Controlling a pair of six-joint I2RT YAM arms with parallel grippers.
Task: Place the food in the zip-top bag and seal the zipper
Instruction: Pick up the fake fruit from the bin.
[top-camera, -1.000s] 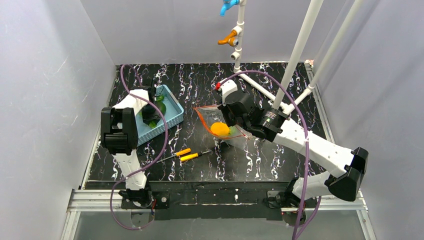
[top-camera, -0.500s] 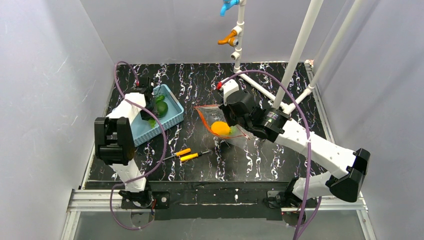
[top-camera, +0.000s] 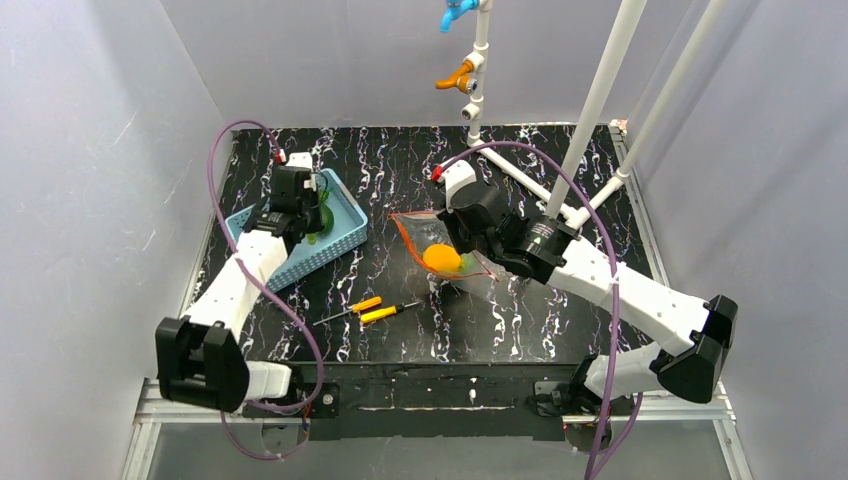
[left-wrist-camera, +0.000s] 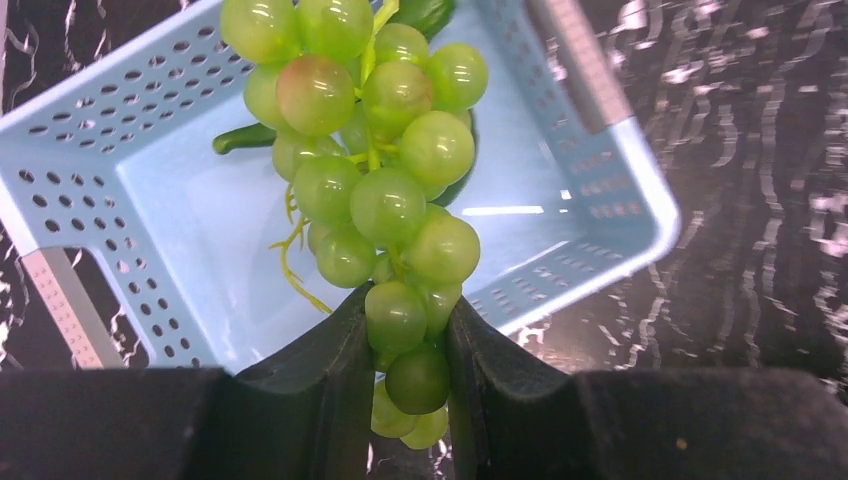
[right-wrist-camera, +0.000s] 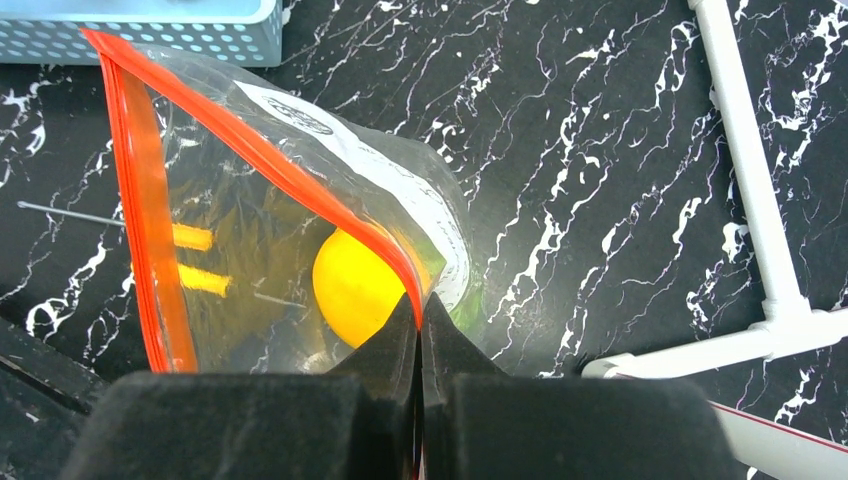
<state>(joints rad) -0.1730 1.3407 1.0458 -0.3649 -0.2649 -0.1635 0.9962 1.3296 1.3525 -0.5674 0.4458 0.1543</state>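
Now | left pincer (left-wrist-camera: 408, 330) clamped on grape bunch (left-wrist-camera: 385, 200) over basket (left-wrist-camera: 110, 140) | right pincer (right-wrist-camera: 420, 310) pinching zipper (right-wrist-camera: 255, 155) of bag (right-wrist-camera: 250, 260), lemon (right-wrist-camera: 350, 290) inside

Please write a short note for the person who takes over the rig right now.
Left tool: shut on the grapes, over the basket.
Right tool: shut on the zipper of the bag, holding its mouth open.
Done: lemon is in the bag.
To do: put the grapes and the dark green pieces from the basket into the bag, then seal the zipper.
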